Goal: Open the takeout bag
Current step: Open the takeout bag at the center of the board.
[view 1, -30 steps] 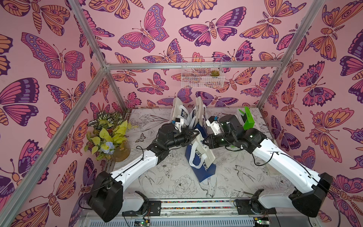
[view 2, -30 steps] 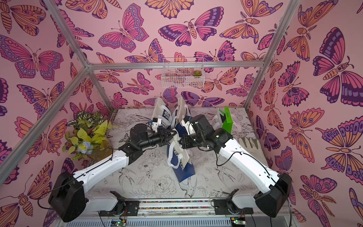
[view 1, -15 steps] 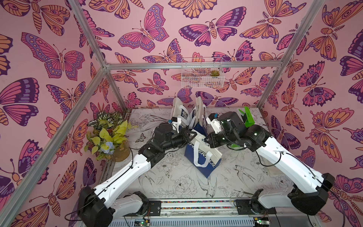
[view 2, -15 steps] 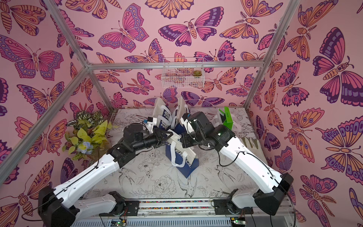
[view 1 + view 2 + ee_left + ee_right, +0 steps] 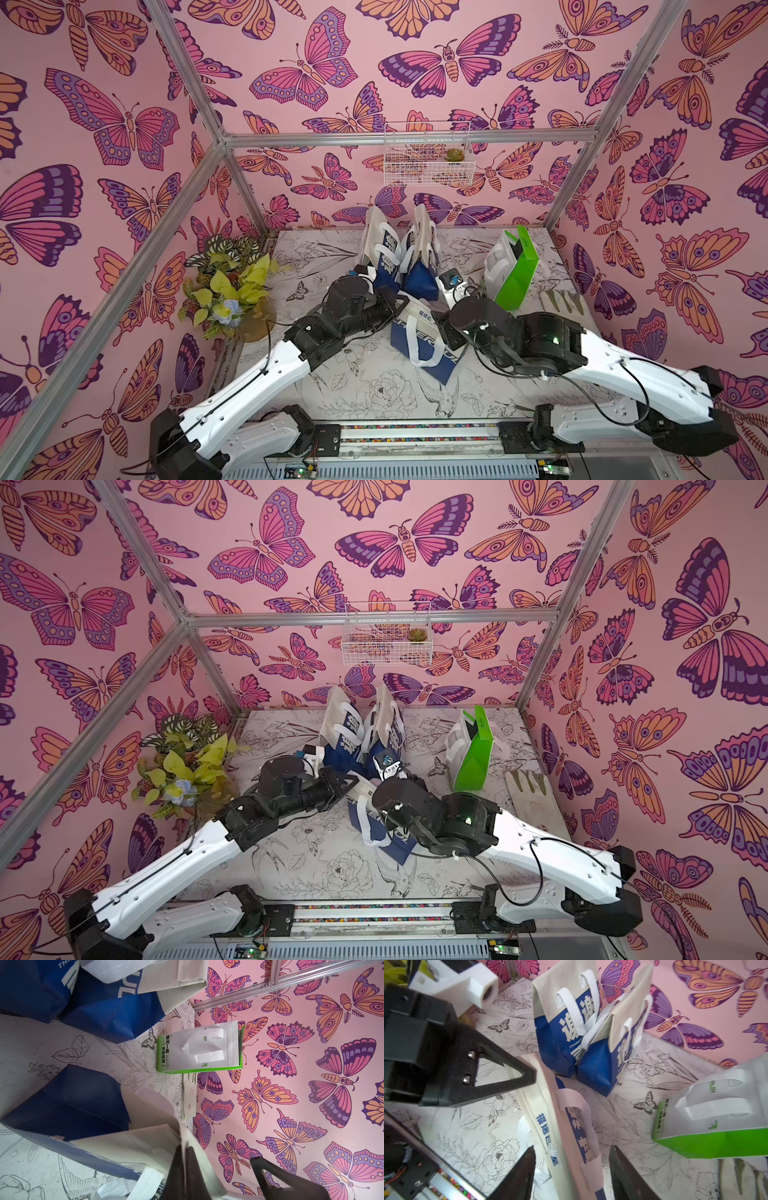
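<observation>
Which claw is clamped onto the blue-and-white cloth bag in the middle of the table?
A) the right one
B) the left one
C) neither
B: the left gripper is shut on the pale top edge of the blue-and-white cloth bag; the right gripper stands open astride it.

Place: robot test cell, lab-style
Frame: aluminium struts [image 5: 407, 139] boxing the space
Walls: butterfly-print panels [image 5: 124, 124] as backdrop
Surface: tabletop [image 5: 365, 386] printed with line-drawn flowers
Rig: left arm [image 5: 257, 374] and right arm [image 5: 615, 365] mounted on a front rail [image 5: 415, 430]
Props: takeout bag [image 5: 419, 349], green bag [image 5: 517, 282], potted plant [image 5: 224, 286], wire basket [image 5: 428, 166] hung on the back wall
</observation>
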{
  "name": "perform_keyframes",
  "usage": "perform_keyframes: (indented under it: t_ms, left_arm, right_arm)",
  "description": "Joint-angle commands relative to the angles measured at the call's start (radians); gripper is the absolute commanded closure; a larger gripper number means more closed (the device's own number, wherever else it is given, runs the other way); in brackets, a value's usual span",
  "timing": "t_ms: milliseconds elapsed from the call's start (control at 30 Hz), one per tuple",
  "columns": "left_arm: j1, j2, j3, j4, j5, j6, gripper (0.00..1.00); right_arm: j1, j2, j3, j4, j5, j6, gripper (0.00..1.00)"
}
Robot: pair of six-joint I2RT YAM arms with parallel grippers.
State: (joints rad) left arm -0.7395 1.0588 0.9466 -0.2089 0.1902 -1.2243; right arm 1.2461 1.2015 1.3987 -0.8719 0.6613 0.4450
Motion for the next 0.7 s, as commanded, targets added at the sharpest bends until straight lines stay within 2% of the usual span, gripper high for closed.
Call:
perform_keyframes:
  t_ms: [0,100,267,533,667]
  left_arm:
    - [-0.004,0.004,0.009,-0.027,-0.026,-0.016,1.0]
    - [-0.003,-0.011,0.001,-0.03,-0.034,-0.033,1.0]
    - [-0.005,-0.03,-0.001,-0.039,-0.037,-0.06,1.0]
    - [-0.019,-0.036,0.013,-0.039,-0.028,-0.072,1.0]
    - [-0.019,-0.048,0.008,-0.039,-0.027,-0.075,1.0]
  right_arm:
    - [0.048,-0.01,-0.025,0.016,0.186,0.025,0.31]
    - [0.1,-0.004,-0.053,0.089,0.209,-0.007,0.27]
    - [0.148,0.096,-0.037,0.143,0.239,-0.023,0.24]
    - [0.144,0.222,0.003,0.178,0.329,-0.021,0.19]
    - [0.11,0.25,0.033,0.112,0.348,0.025,0.2]
